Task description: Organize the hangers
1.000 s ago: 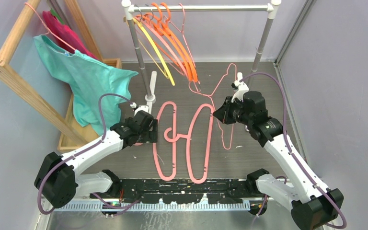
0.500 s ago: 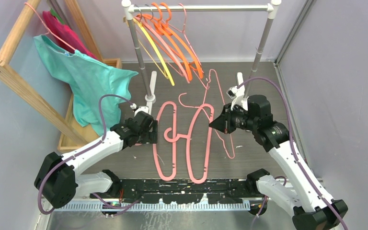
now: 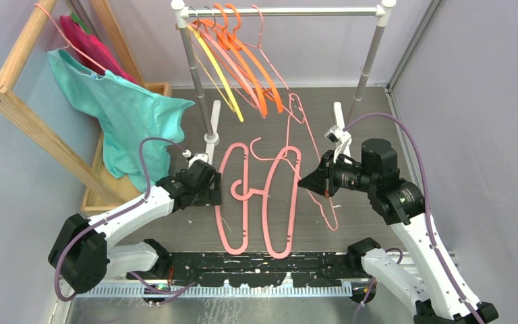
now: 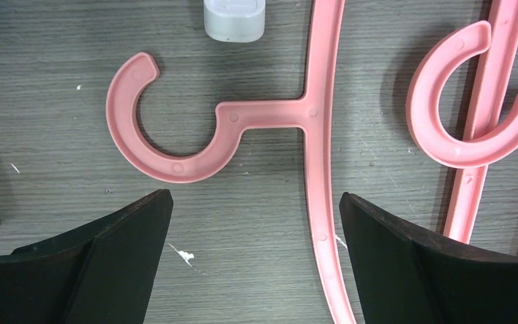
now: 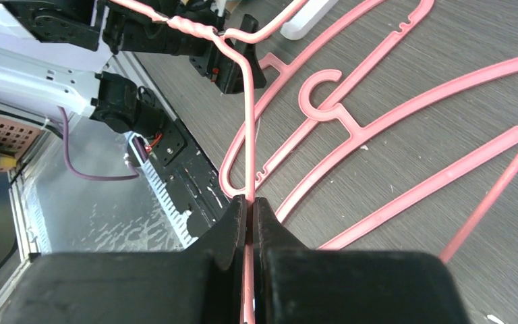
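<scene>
1. My right gripper (image 5: 249, 202) pinches thin pink wire hanger (image 5: 248, 135); its lower end is in view below my fingers (image 5: 233, 223).
2. My left gripper (image 4: 253, 202) gapes wide over the hook of flat pink hanger (image 4: 313, 155) on table (image 4: 74, 135).
3. Rail (image 3: 310, 11) holds orange, yellow, pink hangers (image 3: 248, 71).

Your table (image 4: 54, 67) was dark wood-grain board, matt and faintly scratched, dotted with white flecks. The flat hangers (image 4: 317, 169) lying on it were smooth pink plastic with a soft sheen and small moulding dimples. The wire hanger (image 5: 248, 135) looked like thin coated wire, twisted at the neck. The left gripper (image 4: 254, 196) and right gripper (image 5: 249, 200) both had matt black plastic fingers. Your rail (image 3: 297, 11) was shiny bare metal, the frame (image 3: 34, 128) pale unfinished wood, the garment (image 3: 128, 121) soft teal cloth.
</scene>
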You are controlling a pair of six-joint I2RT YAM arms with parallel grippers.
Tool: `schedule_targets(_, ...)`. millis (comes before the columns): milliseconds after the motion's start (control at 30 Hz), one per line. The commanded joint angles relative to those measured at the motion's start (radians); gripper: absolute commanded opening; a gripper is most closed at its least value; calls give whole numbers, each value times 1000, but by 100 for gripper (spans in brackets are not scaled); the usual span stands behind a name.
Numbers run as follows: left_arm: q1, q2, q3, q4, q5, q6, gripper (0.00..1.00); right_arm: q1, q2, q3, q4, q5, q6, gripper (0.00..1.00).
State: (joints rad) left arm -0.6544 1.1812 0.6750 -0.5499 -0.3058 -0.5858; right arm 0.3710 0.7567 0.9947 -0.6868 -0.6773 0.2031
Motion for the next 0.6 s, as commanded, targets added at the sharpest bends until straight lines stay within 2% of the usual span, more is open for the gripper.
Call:
schedule_targets(0, 1, -26, -2, 32, 11, -17, 98, -2, -12, 50, -38, 63, -23, 1)
schedule_targets(267, 1, -32, -12, 40, 13, -24, 98, -2, -74, 70, -91, 248, 1, 1)
schedule_targets(567, 1, -6, 0, 56, 17, -10, 98, -2, -93, 201, -138, 237, 45, 1)
